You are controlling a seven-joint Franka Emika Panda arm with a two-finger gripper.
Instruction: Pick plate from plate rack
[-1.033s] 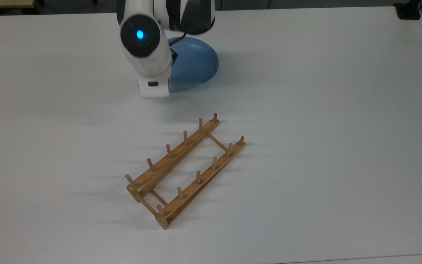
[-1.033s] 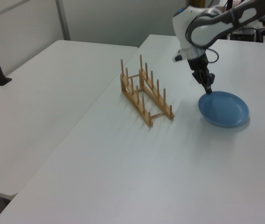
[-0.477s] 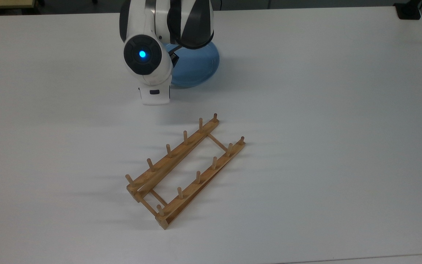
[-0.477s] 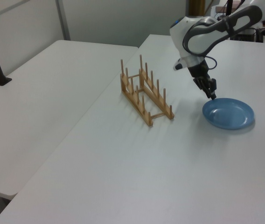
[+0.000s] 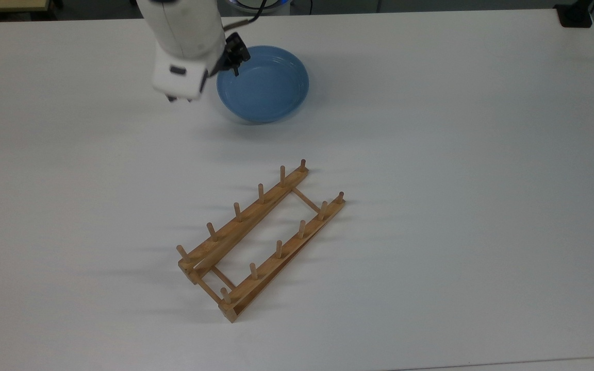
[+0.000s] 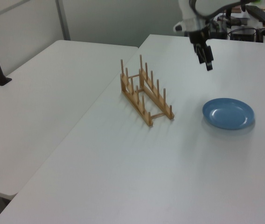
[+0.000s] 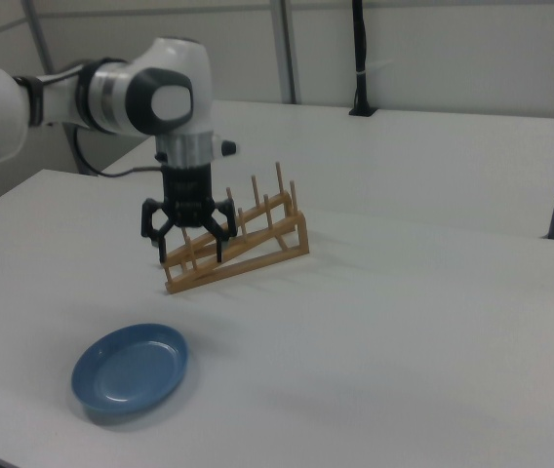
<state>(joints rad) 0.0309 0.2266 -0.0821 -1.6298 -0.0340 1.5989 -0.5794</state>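
Hovering above the white table (image 5: 431,129), our gripper (image 7: 188,239) hangs in the air with its two fingers (image 7: 222,232) spread wide and nothing between them, as the right view shows plainly. The plate (image 7: 131,371) lies flat on the table below the gripper, right side up and apart from the fingertips. In the top view our gripper (image 5: 234,61) sits over the plate's (image 5: 263,85) rim toward the top view's left; in the left view the gripper (image 6: 206,57) is well above the plate (image 6: 228,113) and toward the left view's left of it. The plate rack (image 5: 258,237) stands on the table away from our gripper, with no plate in it, its pegs upright along both rails. In the right view the plate rack (image 7: 238,244) appears just behind the gripper, and in the left view the plate rack (image 6: 144,91) is well apart from the plate. We see a second white table (image 6: 39,98) beside ours in the left view.
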